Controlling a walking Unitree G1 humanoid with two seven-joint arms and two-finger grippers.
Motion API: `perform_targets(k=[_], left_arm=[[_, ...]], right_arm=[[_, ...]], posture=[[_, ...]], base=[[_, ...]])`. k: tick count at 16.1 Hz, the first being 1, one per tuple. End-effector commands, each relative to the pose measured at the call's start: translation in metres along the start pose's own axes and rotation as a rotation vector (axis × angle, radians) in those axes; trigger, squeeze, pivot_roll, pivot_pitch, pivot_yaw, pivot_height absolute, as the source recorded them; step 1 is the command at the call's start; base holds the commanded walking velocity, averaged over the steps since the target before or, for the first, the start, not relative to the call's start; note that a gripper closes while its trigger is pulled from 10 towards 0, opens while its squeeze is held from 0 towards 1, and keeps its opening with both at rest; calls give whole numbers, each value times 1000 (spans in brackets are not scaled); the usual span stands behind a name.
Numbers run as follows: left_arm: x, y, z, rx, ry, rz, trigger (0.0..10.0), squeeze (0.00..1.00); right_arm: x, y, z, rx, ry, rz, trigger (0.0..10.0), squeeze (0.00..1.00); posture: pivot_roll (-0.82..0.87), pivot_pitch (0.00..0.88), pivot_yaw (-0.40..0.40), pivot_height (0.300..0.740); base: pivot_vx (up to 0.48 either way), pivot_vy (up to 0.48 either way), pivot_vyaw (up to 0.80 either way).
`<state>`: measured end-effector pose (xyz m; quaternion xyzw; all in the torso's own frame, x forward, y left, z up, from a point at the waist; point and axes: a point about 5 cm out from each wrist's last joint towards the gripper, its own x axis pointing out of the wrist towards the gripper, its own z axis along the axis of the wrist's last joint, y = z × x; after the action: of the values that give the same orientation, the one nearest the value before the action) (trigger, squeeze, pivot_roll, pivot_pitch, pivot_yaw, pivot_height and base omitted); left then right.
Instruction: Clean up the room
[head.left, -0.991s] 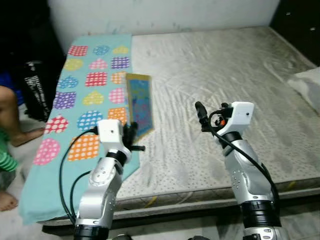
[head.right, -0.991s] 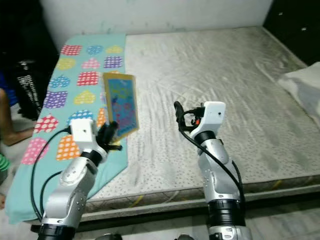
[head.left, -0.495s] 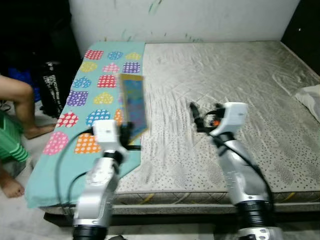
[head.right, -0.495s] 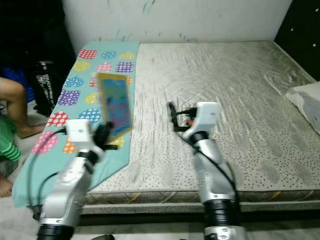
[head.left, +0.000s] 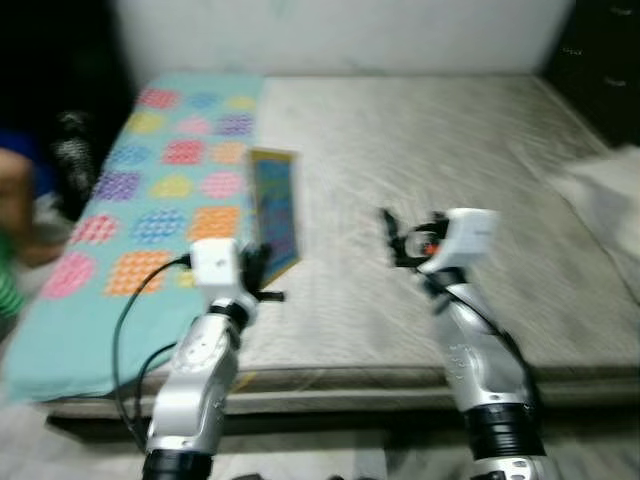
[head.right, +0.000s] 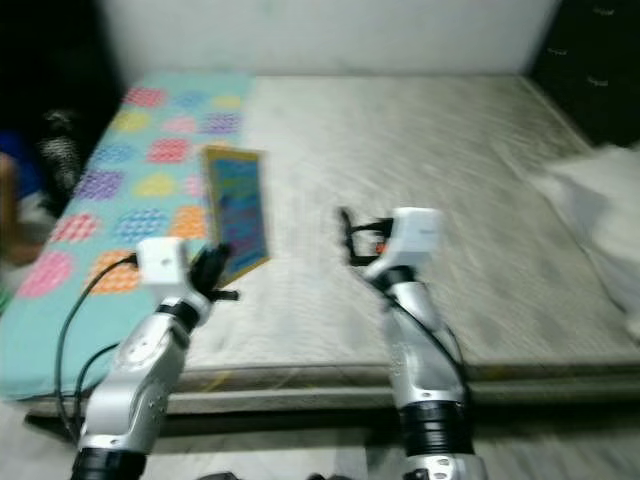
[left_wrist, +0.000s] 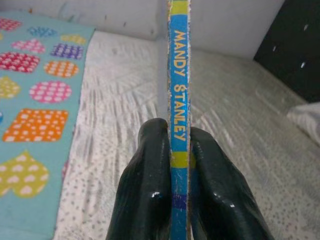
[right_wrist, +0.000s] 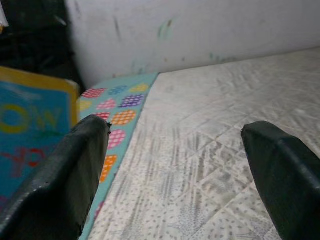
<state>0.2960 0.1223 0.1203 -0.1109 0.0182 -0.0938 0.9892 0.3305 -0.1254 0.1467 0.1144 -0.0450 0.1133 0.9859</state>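
A thin blue children's book (head.left: 276, 212) with a yellow border stands upright above the bed's front left part. My left gripper (head.left: 257, 272) is shut on its lower edge; in the left wrist view both black fingers (left_wrist: 150, 185) press the blue spine (left_wrist: 178, 95). My right gripper (head.left: 392, 238) is raised over the bare mattress (head.left: 420, 140) to the right of the book, open with nothing between its fingers (right_wrist: 80, 165). The book's cover (right_wrist: 27, 135) is seen from the right wrist.
A turquoise cloth (head.left: 150, 190) with coloured hearts and squares covers the bed's left strip. A white pillow (head.left: 600, 190) lies at the right edge. A person's limb (head.left: 15, 190) is at the far left by dark bags. The bed's front edge (head.left: 350, 385) is just below my arms.
The whole picture shifted and blurred, so the camera has moved. The book stays in my left gripper and the right gripper stays open; their poses look unchanged.
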Motion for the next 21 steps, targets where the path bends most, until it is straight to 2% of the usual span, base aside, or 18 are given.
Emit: perform_targets(k=[1,8,14,21], left_arm=[[1,-5,9,-8,-44,-15,10000,0],[2,-6,8,-10,-44,-17,10000,0],[0,-8,12,-43,-87,-59,10000,0],[0,-10,13,-54,-95,-80,10000,0]], right_arm=[[0,-6,3,-9,-9,-17,10000,0],[-1,-7,3,-22,-6,-16,10000,0],[-1,-6,2,-31,-6,-5,10000,0],[0,-7,3,-37,-9,-1,10000,0]], posture=[[-12,121,10,740],[-14,122,8,740],[-13,112,6,740],[-13,104,4,740]], base=[[0,-334,-525],[0,-345,0],[0,0,0],[309,0,0]])
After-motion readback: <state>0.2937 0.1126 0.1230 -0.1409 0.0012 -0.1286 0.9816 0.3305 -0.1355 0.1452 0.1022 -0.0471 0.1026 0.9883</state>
